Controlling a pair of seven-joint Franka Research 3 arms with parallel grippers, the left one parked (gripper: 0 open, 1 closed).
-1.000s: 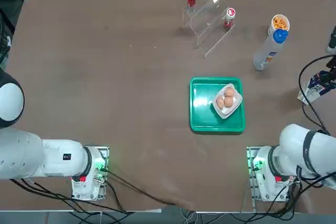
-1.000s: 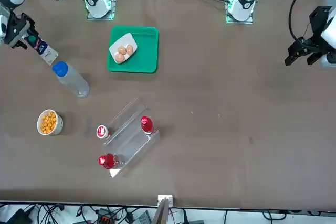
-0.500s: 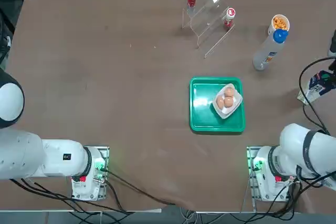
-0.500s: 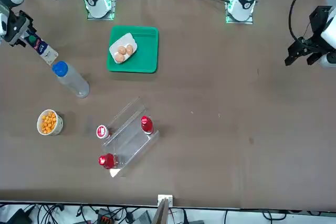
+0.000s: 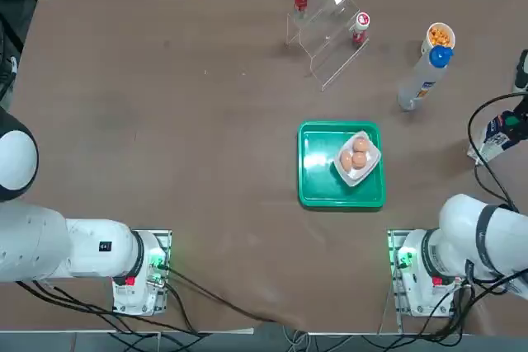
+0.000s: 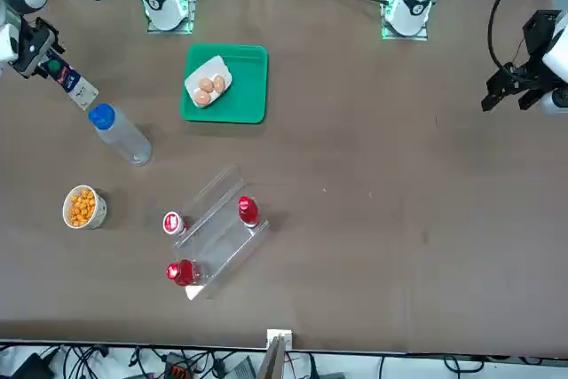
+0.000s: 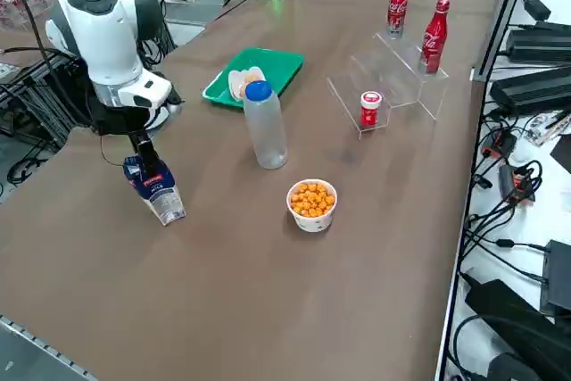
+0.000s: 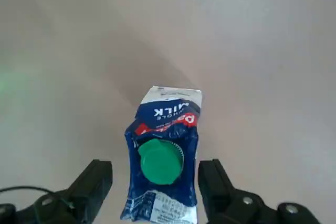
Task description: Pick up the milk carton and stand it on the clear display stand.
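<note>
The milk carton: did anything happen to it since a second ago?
Hardly. The right pincer shifted slightly, still open astride the milk carton, not gripping it. The carton stays on the table; the clear display stand and green tray are unmoved.

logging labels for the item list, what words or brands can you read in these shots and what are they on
"MILK", upside down in the right wrist view: on the milk carton, between the open right gripper fingers.
Smaller print on the carton: too blurred to read.
Red bottles on the clear display stand, and the red can: labels too small to read.
</note>
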